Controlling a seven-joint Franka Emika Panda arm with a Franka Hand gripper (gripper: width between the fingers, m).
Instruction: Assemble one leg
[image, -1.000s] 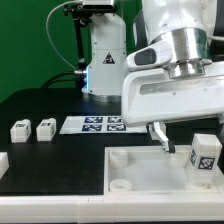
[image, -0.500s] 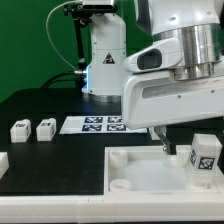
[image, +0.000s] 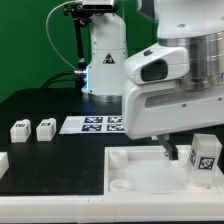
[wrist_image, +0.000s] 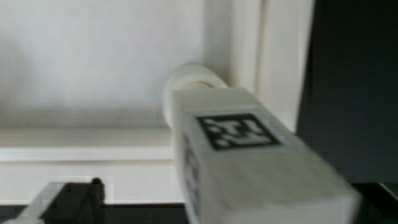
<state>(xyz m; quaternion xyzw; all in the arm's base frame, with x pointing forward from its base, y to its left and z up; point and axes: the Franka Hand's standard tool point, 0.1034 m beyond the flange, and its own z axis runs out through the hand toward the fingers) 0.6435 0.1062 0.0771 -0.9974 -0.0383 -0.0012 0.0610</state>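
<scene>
Here the small white plastic leg (wrist_image: 238, 130) with its black-and-white tag stands upright in a corner socket of the large white rimmed panel (image: 140, 172), just beside the gripper (image: 166, 151), whose dark fingers (wrist_image: 71, 198) look spread wide, holding nothing. Probably the grasping step: next they must straddle it, close and twist.

Looks like robotics lab: Franka arm (image: 104, 55) on black table (image: 50, 105) w/ marker board (image: 100, 124), green backdrop (image: 30, 40)

Exterior view: low, frontal, mid-range. Wrist view: close, blurred, apparently downward. Both share leg (image: 205, 158) (wrist_image: 240, 140), panel (image: 130, 156) (wrist_image: 107, 60) corner.
</scene>
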